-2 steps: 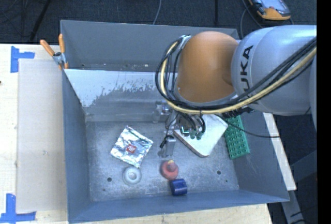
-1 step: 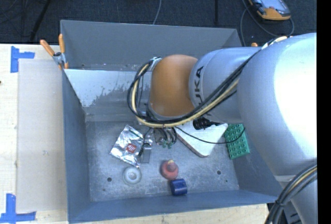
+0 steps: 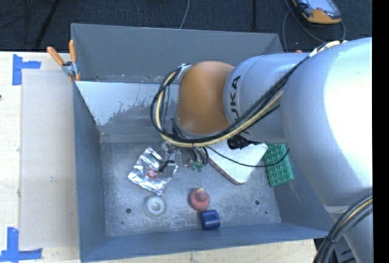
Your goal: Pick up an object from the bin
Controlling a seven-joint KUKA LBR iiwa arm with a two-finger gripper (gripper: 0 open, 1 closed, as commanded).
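Grey sheet-metal walls of the bin (image 3: 88,152) slope down to a scuffed floor, and I reach in from the right with my orange wrist cover (image 3: 203,98) hanging over the middle of it. My gripper (image 3: 181,160) sits low under that cover, just beside the right edge of a crumpled silver foil wrapper (image 3: 149,172). Whether it touches the foil I cannot make out, and whether it is apart or together I cannot tell either, since the cover and my cables (image 3: 159,104) hide it. Nearer the front wall lie a pale round disc (image 3: 155,204), a reddish round piece (image 3: 199,198) and a small blue block (image 3: 209,219), each loose on the floor. To the right a white flat board (image 3: 238,169) and a green studded plate (image 3: 279,164) lie partly under my arm. As I judge it, nothing is lifted yet: every piece rests on the bin floor, so the grasp and the lift are both left to do, with the wrapper the nearest candidate.
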